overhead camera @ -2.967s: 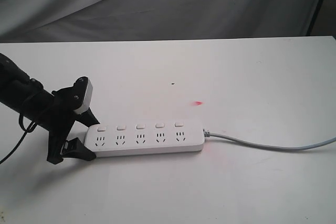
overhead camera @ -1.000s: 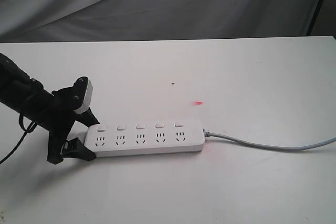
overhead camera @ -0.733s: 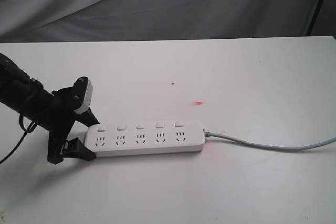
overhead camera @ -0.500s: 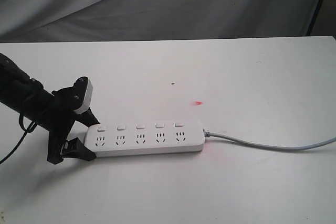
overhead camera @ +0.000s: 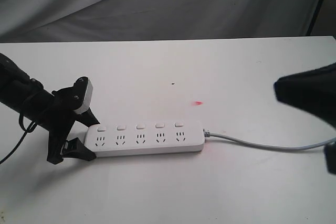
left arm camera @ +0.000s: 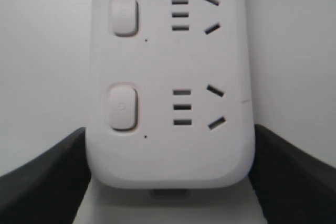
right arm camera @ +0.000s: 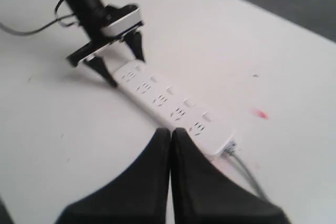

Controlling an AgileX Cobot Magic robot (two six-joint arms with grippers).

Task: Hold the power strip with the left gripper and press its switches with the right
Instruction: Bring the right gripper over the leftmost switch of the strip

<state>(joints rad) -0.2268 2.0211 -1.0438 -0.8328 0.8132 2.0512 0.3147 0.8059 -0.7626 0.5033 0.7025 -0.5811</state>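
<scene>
The one change is on the cable side of the power strip [overhead camera: 144, 138]. A dark, blurred mass [overhead camera: 310, 95] has come into the exterior view there, where half a second ago there was only bare desk [overhead camera: 236, 66]. By the side it comes from, I take it for the right arm arriving.

The right claw [right arm camera: 170, 132] has its fingers pressed together with nothing between them. In its own wrist view it hangs above the cable end of the strip and well clear of it. That suits pressing with a closed tip, so the pressing stage looks about to start, though no switch has been touched yet.

Nothing else has moved. The strip lies flat on the desk, and the left claw [overhead camera: 93, 140] stays clamped across the end opposite the cable, one finger against each long side. The left wrist view shows the fingers [left arm camera: 42, 182] meeting both edges, so the holding half of the task seems done.

The count:
- one power strip, with five sockets
- five switches [overhead camera: 140, 126] in a row, one beside each socket
- one grey cable [overhead camera: 262, 145] trailing away from the strip
- two claws
- one small red spot [overhead camera: 198, 103] on the desk beyond the switch row, near the cable end
</scene>
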